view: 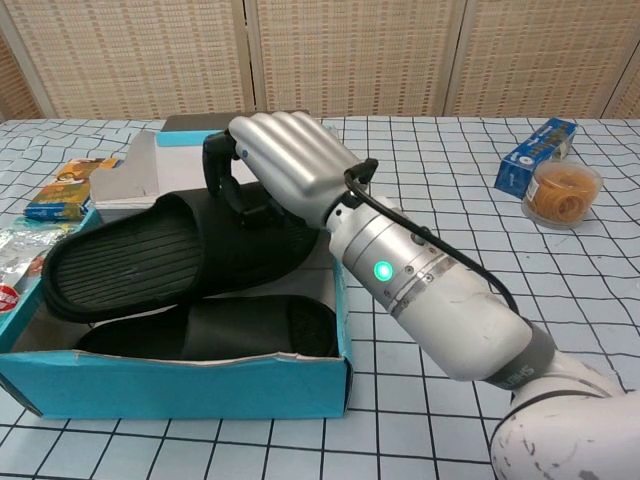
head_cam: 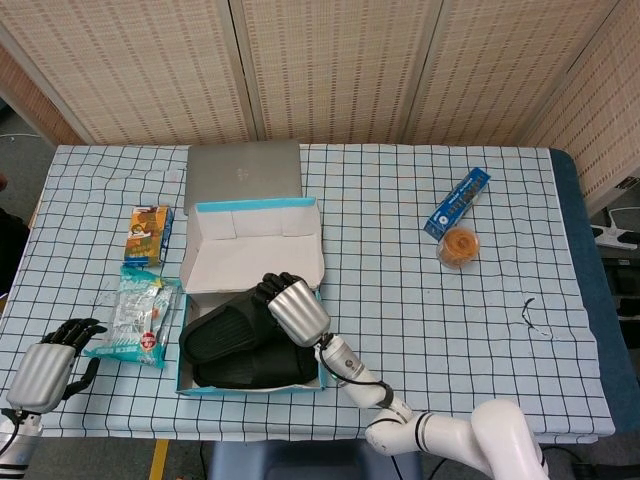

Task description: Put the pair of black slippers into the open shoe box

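both black slippers point(view: 170, 255) are lying inside the open shoe box point(view: 200, 385), the upper one point(head_cam: 225, 335) resting tilted across the lower one point(view: 215, 328), its toe end riding against the box's right wall rather than lying flat; the right hand point(view: 285, 165) is hovering over that toe end with its fingers point(view: 215, 160) curling down onto the strap area; from the chest view the fingertips seem to be touching the slipper's front, though i cannot tell whether they are truly gripping it or only pressing on it; the left hand point(head_cam: 45, 368) is held above the near left corner of the table point(head_cam: 420, 330), fingers apart and holding nothing, well away from the box and just beside a snack packet point(head_cam: 138, 320).

judging by how things lie, the placing itself looks nearly done, and the step in hand is the seating of the upper slipper; the next move is probably calling for a gentle downward push so the slipper is settling level inside the walls, then a clean lift of the fingers straight up so they are not dragging the slipper back out or snagging the box's thin right wall.
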You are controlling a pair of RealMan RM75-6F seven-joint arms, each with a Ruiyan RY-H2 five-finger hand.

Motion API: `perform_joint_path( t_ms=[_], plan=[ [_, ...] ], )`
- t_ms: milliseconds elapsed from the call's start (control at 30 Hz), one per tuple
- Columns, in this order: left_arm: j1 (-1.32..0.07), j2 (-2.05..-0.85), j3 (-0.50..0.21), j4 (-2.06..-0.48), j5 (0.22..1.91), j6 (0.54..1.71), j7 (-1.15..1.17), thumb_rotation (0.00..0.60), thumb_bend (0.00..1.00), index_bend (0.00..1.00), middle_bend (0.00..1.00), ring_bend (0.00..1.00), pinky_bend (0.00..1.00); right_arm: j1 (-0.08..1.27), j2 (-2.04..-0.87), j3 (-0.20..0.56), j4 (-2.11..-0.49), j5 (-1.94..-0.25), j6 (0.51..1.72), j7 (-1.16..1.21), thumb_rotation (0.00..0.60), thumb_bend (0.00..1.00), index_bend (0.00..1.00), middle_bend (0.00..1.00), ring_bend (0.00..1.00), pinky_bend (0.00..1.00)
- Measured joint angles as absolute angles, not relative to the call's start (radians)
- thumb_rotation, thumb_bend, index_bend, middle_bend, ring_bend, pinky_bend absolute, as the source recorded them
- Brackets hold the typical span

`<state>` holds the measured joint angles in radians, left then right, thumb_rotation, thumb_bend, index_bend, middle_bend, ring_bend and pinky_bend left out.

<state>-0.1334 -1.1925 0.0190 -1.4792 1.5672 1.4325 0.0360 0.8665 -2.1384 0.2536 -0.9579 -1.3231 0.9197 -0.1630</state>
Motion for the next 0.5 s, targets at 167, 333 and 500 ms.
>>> perform_joint_path(
  t_ms=[167, 333, 500],
  plan=[
    [-0.134, -1.192, 0.02, -1.481, 1.569, 1.431, 0.036, 0.6, 0.47, 0.27, 0.19, 0.18, 0.4, 0.862, -2.147, 0.227, -0.928, -1.336, 0.913, -0.133, 0.6, 0.65, 0.51, 0.44, 0.3, 0.42],
    [-0.135, -1.193, 0.021, -1.482, 1.567, 1.426, 0.036, 0.6, 0.47, 0.27, 0.19, 0.18, 0.4, 0.846, -2.138, 0.207, -0.935, -1.34, 0.91, -0.134, 0.6, 0.65, 0.51, 0.44, 0.3, 0.42],
    [-0.136, -1.195, 0.023, -1.482, 1.567, 1.422, 0.041, 0.6, 0.47, 0.27, 0.19, 0.18, 0.4, 0.831, -2.129, 0.188, -0.944, -1.351, 0.923, -0.153, 0.6, 0.65, 0.51, 0.44, 0.3, 0.42]
  ],
)
